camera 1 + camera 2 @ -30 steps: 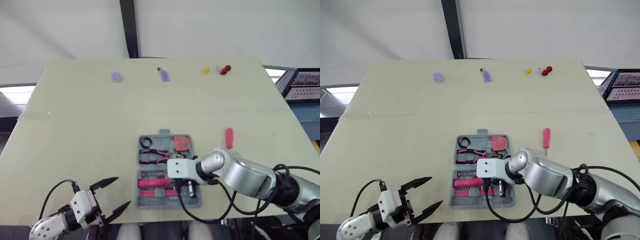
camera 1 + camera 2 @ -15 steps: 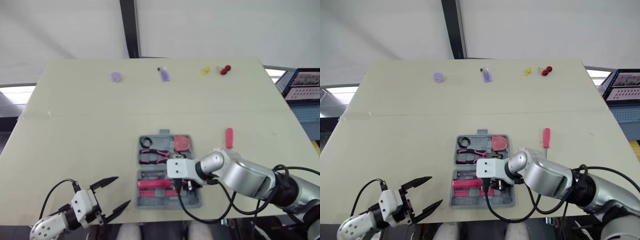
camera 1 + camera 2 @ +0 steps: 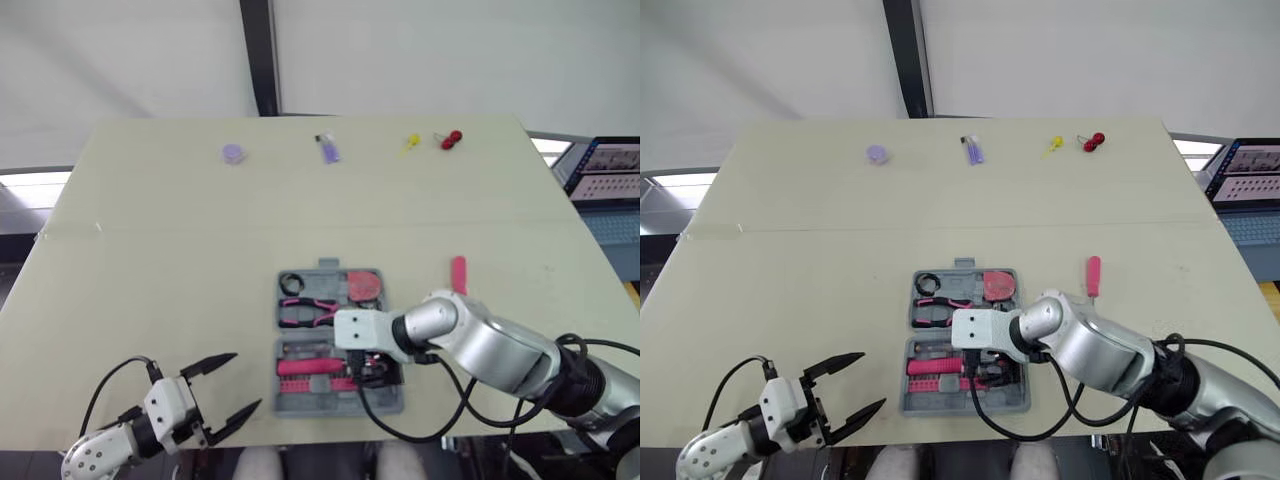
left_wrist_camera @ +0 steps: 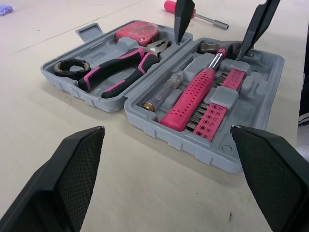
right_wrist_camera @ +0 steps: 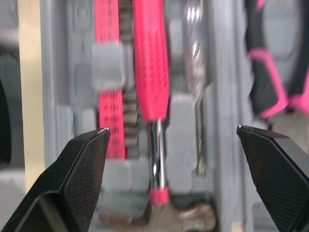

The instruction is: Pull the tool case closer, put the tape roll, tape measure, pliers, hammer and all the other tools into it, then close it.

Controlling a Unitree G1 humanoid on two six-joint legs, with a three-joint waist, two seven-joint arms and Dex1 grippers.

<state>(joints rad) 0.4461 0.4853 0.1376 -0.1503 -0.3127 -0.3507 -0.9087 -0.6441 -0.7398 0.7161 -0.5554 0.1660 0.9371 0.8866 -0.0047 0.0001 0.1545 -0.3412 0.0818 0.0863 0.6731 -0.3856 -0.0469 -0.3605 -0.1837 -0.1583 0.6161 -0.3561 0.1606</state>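
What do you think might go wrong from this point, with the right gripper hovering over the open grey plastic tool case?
The pink-handled screwdriver lies on the table outside the open grey plastic tool case; closing now would leave it behind.
The right gripper, open, hangs just over the pink-handled hammer; going lower might nudge it out of place, so the case may not shut.
The left gripper, open, is apart from the case, so a one-armed close might slide it.

The pale table [image 3: 150,260] is bare left of the open grey plastic tool case [image 3: 285,402], but the right gripper [image 3: 368,368] hangs over its near half.
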